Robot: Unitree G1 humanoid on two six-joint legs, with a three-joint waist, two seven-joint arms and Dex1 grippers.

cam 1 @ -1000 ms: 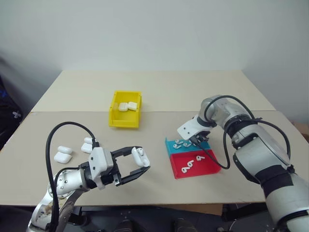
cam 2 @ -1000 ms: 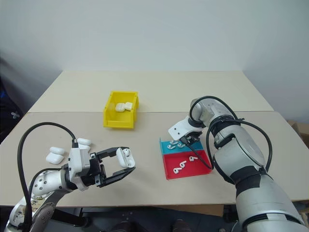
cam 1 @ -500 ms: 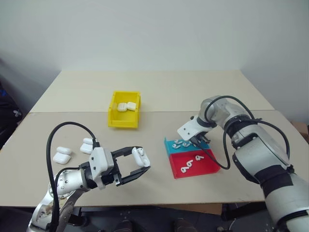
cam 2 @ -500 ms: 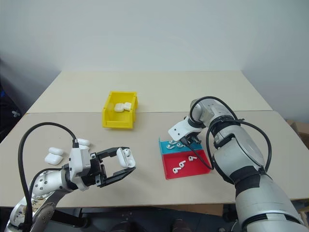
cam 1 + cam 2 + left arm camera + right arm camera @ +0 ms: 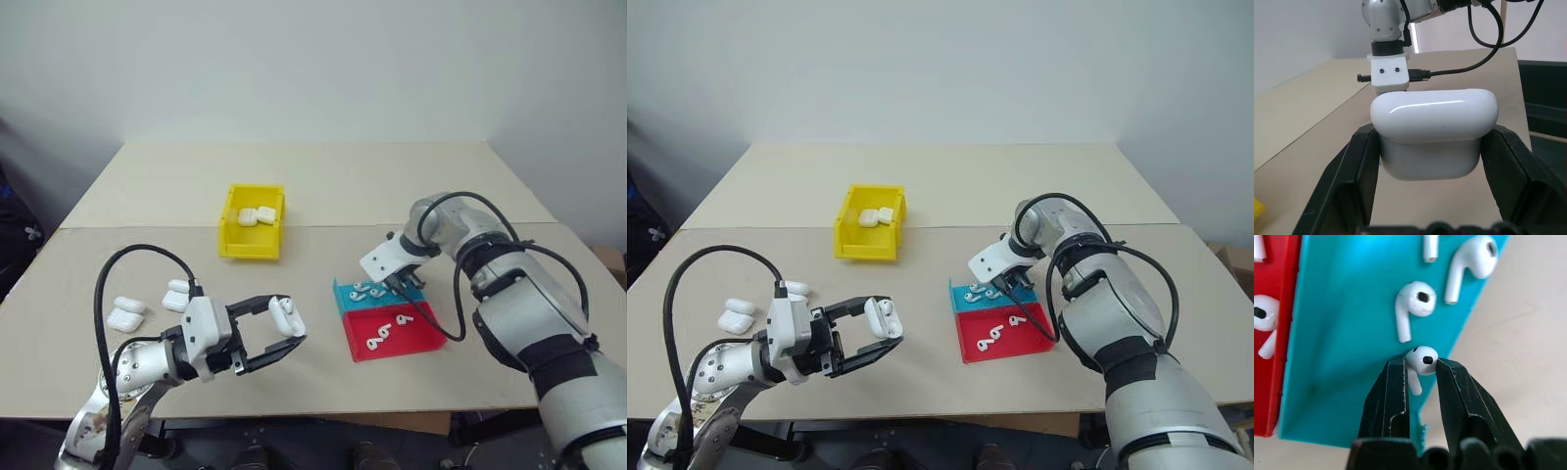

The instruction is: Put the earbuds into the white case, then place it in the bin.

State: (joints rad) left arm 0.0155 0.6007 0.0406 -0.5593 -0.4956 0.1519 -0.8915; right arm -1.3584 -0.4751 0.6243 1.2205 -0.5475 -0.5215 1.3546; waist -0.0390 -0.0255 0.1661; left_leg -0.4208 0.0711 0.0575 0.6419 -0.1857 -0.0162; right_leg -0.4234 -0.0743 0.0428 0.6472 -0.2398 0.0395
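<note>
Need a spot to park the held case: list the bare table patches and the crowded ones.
Free: the far table behind the yellow bin, and the stretch between the bin and the teal tray. Crowded: the spare cases at the left edge, and both trays, teal and red tray.

both head eyes look down over the tabletop (image 5: 392,186); each wrist camera sits close behind its claw, left level, right pointing steeply down.
</note>
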